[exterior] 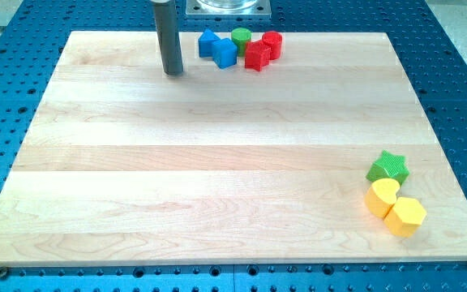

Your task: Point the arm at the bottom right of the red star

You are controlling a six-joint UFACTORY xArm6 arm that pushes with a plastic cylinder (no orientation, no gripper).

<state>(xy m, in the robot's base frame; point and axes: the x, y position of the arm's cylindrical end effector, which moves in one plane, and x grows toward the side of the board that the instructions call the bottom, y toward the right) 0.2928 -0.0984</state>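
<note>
Nearest, at the view's bottom right of the table [217, 178], three blocks huddle: a yellow hexagon [405, 216], a yellow heart [382, 196], a green star [388, 168]. Far edge, five more: blue cube [225, 53], a second blue block [208, 42], green cylinder [242, 37], red cylinder [272, 43], and the red star [257, 56]. My tip [173, 73] sits left of them, apart; the end effector is a bare rod, holding nothing.

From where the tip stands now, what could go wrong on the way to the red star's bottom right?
1. My tip is to the view's left of the cluster; a straight path could knock the blue blocks lying in between.
2. The red star touches the red cylinder and sits near the green cylinder, so a slight overshoot may shove several blocks.
3. The cluster lies close to the board's top edge; pushed blocks might slide off.
</note>
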